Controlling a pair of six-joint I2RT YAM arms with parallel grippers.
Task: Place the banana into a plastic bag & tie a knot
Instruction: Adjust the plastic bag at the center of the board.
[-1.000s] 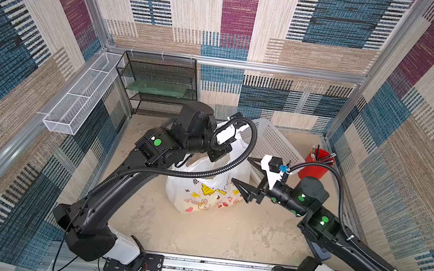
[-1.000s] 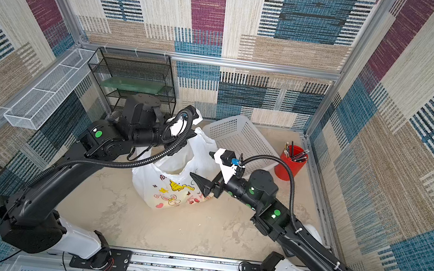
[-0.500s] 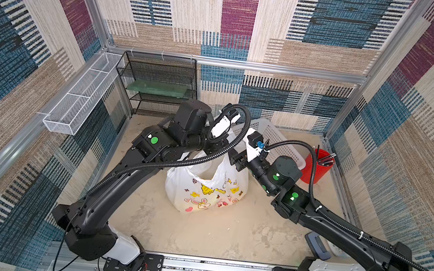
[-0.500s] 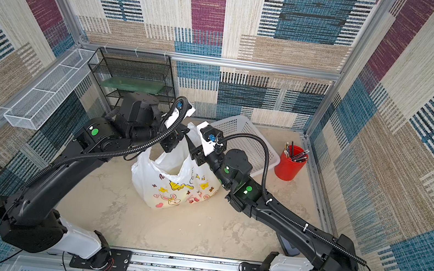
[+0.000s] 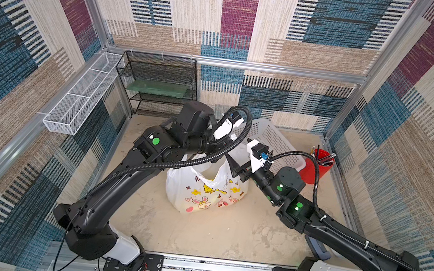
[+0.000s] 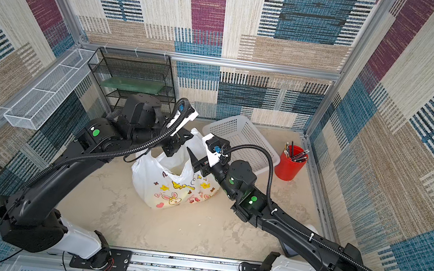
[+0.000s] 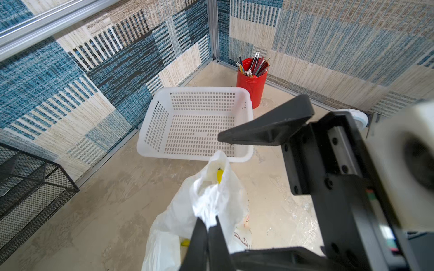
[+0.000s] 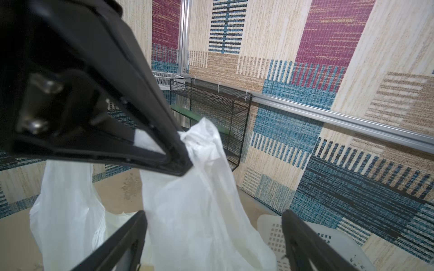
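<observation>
The white plastic bag (image 5: 201,197) with cartoon prints stands on the floor in both top views, its top pulled upward. My left gripper (image 7: 207,223) is shut on a bunched white handle of the bag (image 7: 211,201). A yellow piece of the banana (image 7: 220,176) shows through the thin plastic. My right gripper (image 8: 213,212) is open, its two fingers (image 8: 131,232) standing either side of the hanging bag film (image 8: 199,199) without pinching it. From above, the right gripper (image 6: 192,158) sits just right of the left gripper (image 6: 175,147) over the bag's mouth. No knot is in view.
A white perforated basket (image 5: 275,141) lies behind the bag and a red pencil cup (image 5: 317,169) stands at the back right. A black mesh shelf (image 5: 159,85) fills the back left corner, and a white wire rack (image 5: 79,99) hangs on the left wall.
My right gripper has swung from the bag's right side up to its raised top beside the left gripper. The left gripper has kept its hold on the handle.
</observation>
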